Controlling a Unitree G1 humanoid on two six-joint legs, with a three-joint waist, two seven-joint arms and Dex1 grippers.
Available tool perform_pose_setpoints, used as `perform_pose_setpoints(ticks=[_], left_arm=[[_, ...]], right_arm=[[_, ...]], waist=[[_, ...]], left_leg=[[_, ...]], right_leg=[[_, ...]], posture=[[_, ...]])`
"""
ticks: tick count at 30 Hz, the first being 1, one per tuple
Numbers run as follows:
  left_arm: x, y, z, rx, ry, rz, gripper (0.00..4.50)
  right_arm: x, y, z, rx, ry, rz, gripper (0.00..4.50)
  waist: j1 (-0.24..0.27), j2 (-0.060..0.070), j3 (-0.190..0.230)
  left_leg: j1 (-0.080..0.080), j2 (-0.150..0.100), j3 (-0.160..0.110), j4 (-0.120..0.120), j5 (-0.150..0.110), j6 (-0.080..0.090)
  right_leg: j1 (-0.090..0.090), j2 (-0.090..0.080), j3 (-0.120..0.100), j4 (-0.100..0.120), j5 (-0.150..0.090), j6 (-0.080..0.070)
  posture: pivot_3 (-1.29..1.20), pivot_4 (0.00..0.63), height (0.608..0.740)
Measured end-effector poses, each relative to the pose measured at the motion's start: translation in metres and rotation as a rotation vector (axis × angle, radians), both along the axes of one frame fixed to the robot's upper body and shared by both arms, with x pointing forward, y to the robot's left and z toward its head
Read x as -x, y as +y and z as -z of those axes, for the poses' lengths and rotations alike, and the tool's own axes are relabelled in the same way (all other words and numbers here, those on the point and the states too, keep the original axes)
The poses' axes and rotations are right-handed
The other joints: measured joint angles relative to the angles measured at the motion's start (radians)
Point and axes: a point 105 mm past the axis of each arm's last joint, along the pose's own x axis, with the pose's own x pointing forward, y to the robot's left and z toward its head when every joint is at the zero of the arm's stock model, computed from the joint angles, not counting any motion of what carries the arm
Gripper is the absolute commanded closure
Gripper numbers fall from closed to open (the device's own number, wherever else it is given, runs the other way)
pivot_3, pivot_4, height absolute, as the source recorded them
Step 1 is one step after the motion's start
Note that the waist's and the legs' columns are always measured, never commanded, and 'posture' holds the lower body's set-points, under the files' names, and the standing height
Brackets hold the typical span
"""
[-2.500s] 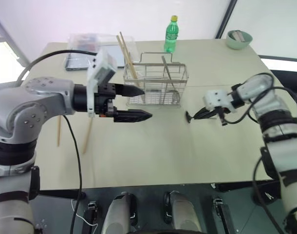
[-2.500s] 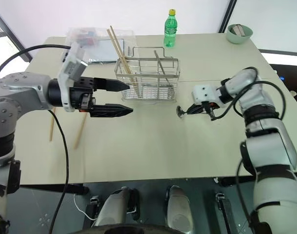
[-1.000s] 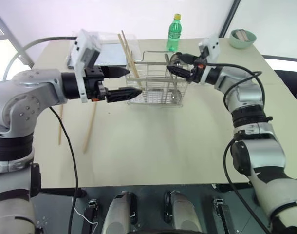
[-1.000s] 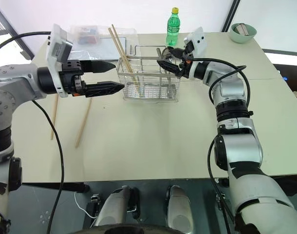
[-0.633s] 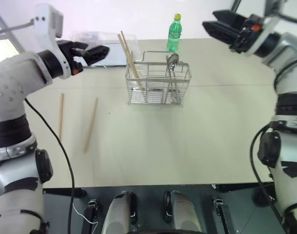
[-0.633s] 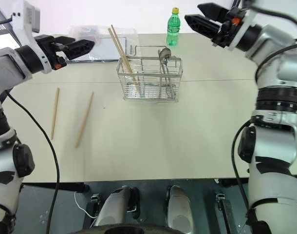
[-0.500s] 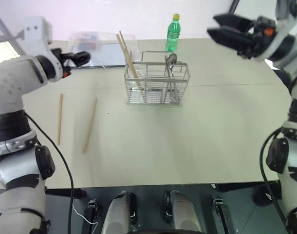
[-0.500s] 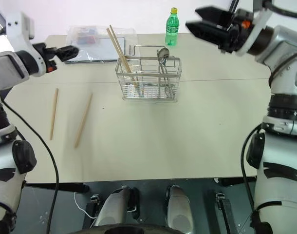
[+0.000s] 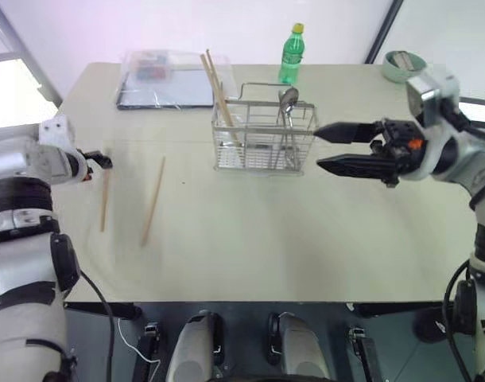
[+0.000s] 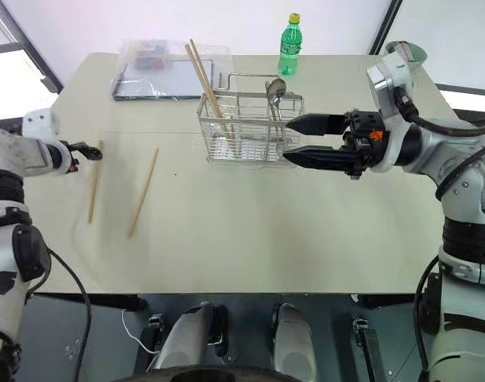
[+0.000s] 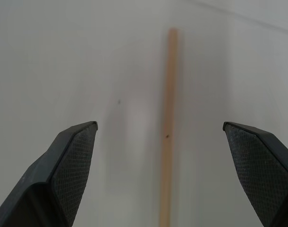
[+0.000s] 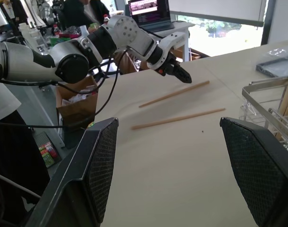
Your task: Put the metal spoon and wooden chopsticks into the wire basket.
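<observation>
Left gripper (image 10: 90, 150) jaws wide and empty, low over the table (image 9: 250, 231) at the far end of one of two loose wooden chopsticks (image 9: 105, 199): thin, plain light-brown sticks lying near-parallel, about 9 o'clock of the wire basket (image 9: 262, 143). Right gripper (image 9: 328, 146) also wide, empty, level, at 3 o'clock just beside the basket. Basket is silver wire grid with arched handle, holding the shiny metal spoon (image 9: 288, 99) bowl-up plus two more chopsticks leaning toward 11 o'clock.
</observation>
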Motion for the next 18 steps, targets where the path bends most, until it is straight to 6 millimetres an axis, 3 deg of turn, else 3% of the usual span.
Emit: perform_pose_setpoints(ticks=[5,8,14,16,18], left_arm=[[-0.006,0.002,0.012,-0.018,0.005,0.005,0.0],[-0.01,0.002,0.014,-0.056,-0.005,0.025,0.77],[-0.017,-0.005,0.013,-0.061,-0.032,0.06,3.74],[-0.018,-0.007,0.013,-0.053,-0.034,0.067,4.48],[-0.019,-0.009,0.012,-0.045,-0.037,0.073,4.48]], right_arm=[[0.005,-0.002,-0.004,-0.001,-0.016,-0.004,0.99],[0.005,-0.002,-0.004,-0.006,-0.015,0.003,0.94],[0.005,-0.004,0.0,0.004,-0.004,0.012,0.94],[0.006,-0.004,0.0,0.012,-0.007,0.012,0.94],[0.007,-0.006,0.0,0.022,-0.012,0.017,0.94]], waist=[[0.001,-0.001,0.0],[0.001,0.0,0.0],[0.003,0.0,0.0],[0.001,0.0,0.0],[0.001,-0.001,0.0]], left_leg=[[0.0,0.0,0.0,0.0,-0.003,0.006],[0.001,0.0,0.0,0.0,-0.003,0.006],[0.0,-0.001,0.0,0.0,-0.004,0.006],[0.0,-0.001,0.0,0.0,-0.004,0.007],[0.0,-0.001,0.0,0.0,-0.004,0.007]], right_leg=[[0.0,-0.001,-0.001,0.0,0.0,0.0],[0.0,-0.002,-0.001,0.0,0.0,0.0],[0.0,-0.003,-0.002,0.0,0.0,0.0],[0.0,-0.003,-0.002,0.0,0.0,0.0],[0.0,-0.003,-0.002,0.0,0.0,0.0]], posture=[[0.0,0.15,0.707],[0.0,0.15,0.707],[0.0,0.15,0.707],[0.0,0.15,0.707],[0.0,0.15,0.707]])
